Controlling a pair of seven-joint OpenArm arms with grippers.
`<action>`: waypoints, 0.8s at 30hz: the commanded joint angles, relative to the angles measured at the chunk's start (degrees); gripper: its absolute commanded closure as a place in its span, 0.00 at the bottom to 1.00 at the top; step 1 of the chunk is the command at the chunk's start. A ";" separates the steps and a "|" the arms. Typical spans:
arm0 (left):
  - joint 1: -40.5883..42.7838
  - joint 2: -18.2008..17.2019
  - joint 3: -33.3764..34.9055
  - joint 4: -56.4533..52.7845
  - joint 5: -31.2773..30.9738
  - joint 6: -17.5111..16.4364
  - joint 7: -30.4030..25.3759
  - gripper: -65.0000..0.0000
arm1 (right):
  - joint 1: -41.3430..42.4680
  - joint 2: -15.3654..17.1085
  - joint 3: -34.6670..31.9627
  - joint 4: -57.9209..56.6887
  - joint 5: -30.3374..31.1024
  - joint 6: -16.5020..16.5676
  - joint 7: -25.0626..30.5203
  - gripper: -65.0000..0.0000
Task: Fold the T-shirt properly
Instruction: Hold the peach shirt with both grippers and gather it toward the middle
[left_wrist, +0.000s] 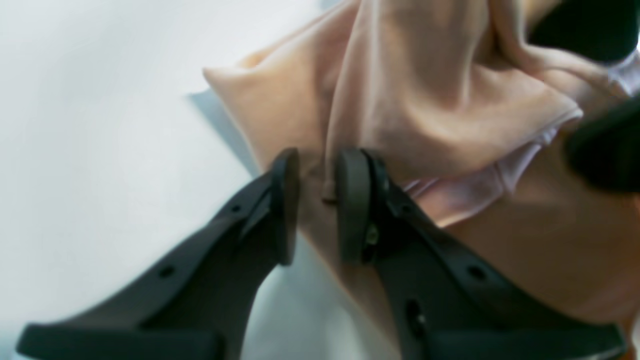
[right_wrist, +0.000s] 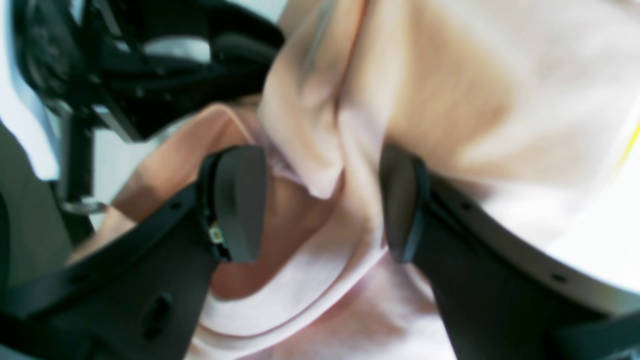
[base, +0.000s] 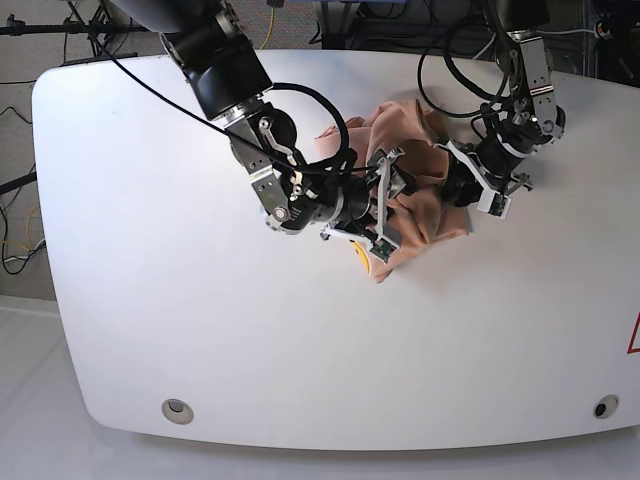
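Observation:
The peach T-shirt (base: 424, 206) lies bunched into a crumpled heap right of the table's middle, toward the back. Part of a yellow print (base: 358, 256) peeks from under its front left edge. In the left wrist view my left gripper (left_wrist: 318, 162) is shut on a fold of the T-shirt (left_wrist: 425, 100), pinched between the two pads. In the base view this gripper (base: 458, 186) sits at the heap's right side. My right gripper (right_wrist: 320, 170) stands open at the heap's left side, a hanging fold of the T-shirt (right_wrist: 450, 100) loose between its wide jaws.
The white table (base: 200, 330) spreads wide to the left and front of the heap. Two round holes (base: 177, 407) (base: 600, 407) sit near its front corners. Cables trail from both arms behind the shirt, and more cables lie beyond the table's back edge.

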 joint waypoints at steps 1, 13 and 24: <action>-0.36 -0.41 -0.19 1.45 0.42 0.33 -0.01 0.81 | 0.64 -0.39 0.08 0.96 1.17 0.11 0.75 0.47; -0.53 -0.41 -0.02 1.01 0.42 0.33 -0.01 0.81 | -2.43 -0.30 -0.01 4.13 1.25 0.11 0.57 0.47; -0.53 -0.32 0.16 1.01 0.42 0.33 -0.01 0.81 | -3.75 -1.18 -0.01 5.27 1.25 0.11 -0.40 0.47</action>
